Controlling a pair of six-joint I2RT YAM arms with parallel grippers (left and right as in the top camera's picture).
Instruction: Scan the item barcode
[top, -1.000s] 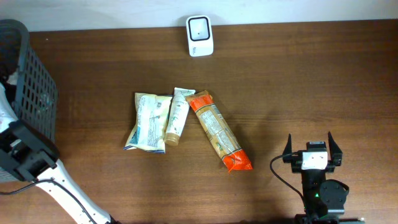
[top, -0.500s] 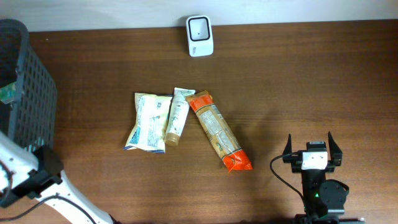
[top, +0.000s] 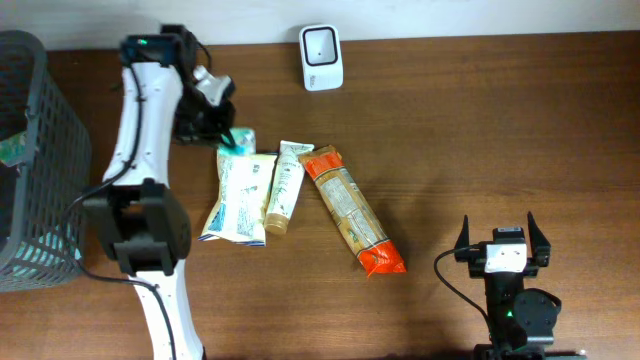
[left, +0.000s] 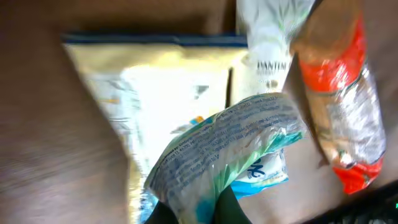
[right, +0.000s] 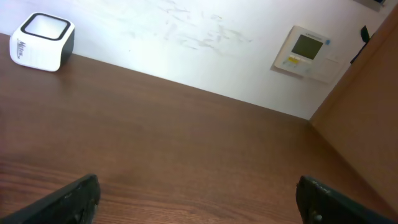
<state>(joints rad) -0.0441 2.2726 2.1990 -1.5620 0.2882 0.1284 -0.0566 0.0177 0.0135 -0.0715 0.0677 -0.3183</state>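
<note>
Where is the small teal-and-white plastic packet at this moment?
Overhead, the packet is left of centre, pinched in the left gripper just over the top edge of the pale yellow pouch, with the white scanner farther right by the wall.

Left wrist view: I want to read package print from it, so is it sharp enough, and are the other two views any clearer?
Left wrist view: smeared by motion blur; the crinkled packet in the left hand and the cream bag behind it are soft, with most print unreadable. Overhead view: evenly lit and crisp, with the scanner clear. Right wrist view: sharp, no glare.
</note>
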